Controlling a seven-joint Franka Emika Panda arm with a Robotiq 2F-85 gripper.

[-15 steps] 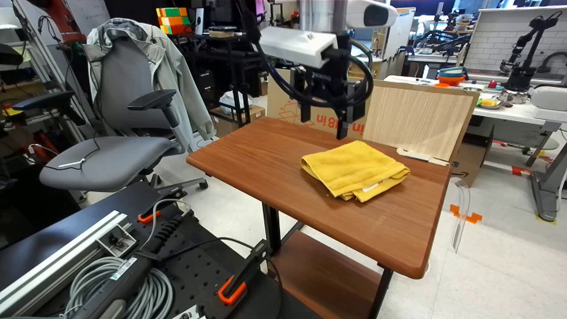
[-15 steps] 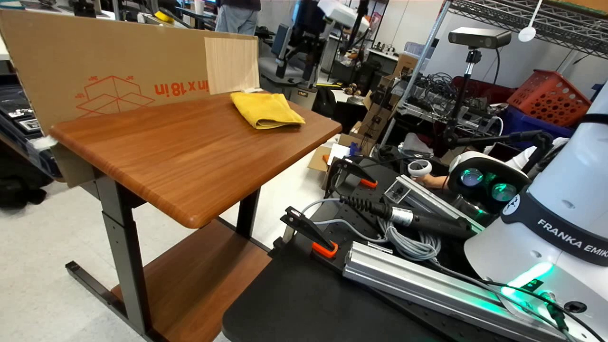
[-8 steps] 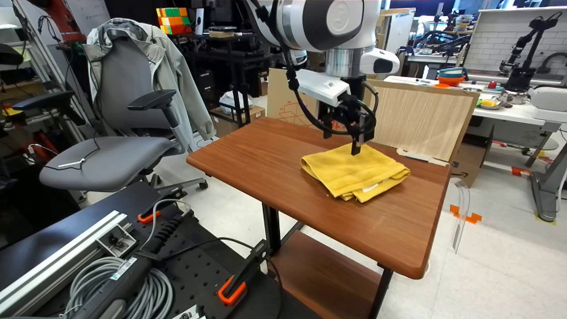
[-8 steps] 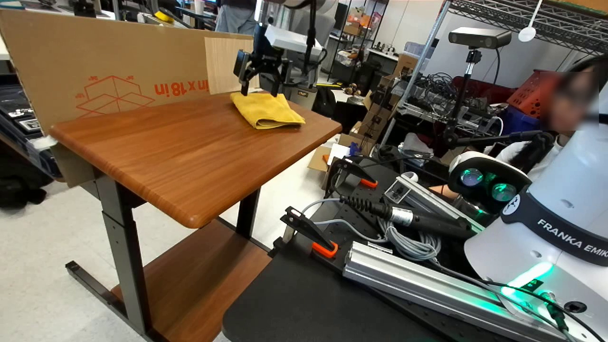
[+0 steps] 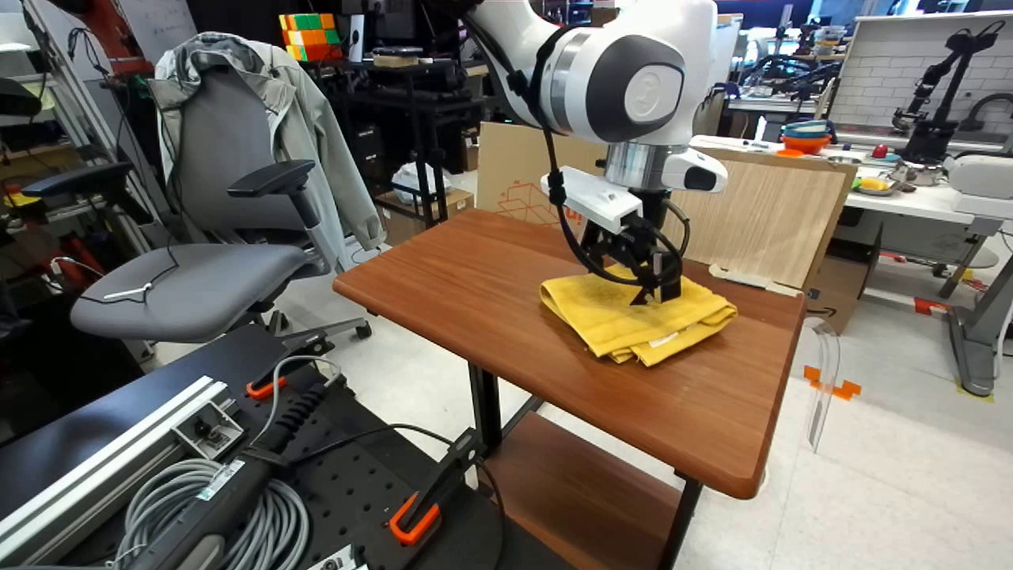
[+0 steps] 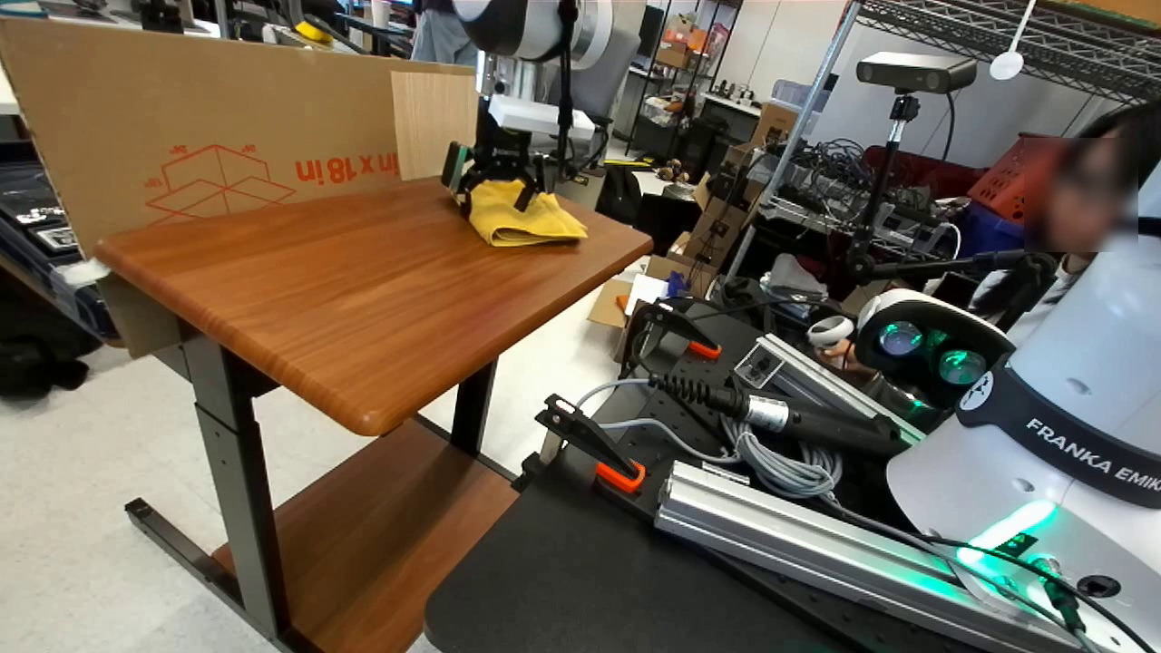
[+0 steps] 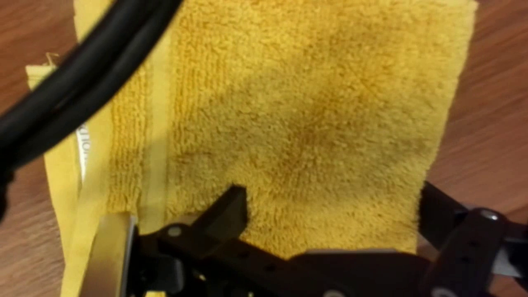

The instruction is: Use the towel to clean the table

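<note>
The folded yellow towel (image 5: 613, 328) lies on the brown wooden table (image 5: 475, 273), and both show in both exterior views, with the towel (image 6: 540, 222) near one end of the table (image 6: 317, 272). My gripper (image 6: 495, 203) is down at the towel with its fingers spread wide. In the wrist view, the towel (image 7: 288, 103) fills most of the picture, and the gripper (image 7: 333, 206) is open across it. The left finger touches the towel's top, and the right finger stands at the towel's edge over the table. A white label shows at the towel's left side.
A cardboard sheet (image 6: 227, 136) stands along the table's far edge with a light wooden board (image 5: 748, 218) against it. A black base table (image 6: 580, 562) with orange clamps (image 5: 415, 518) and coiled cable stands on the robot's side. A grey chair (image 5: 198, 277) is beyond.
My gripper has come down from above the table onto the towel with its fingers staying open. The towel has shifted slightly. A person has come into view behind the robot base.
</note>
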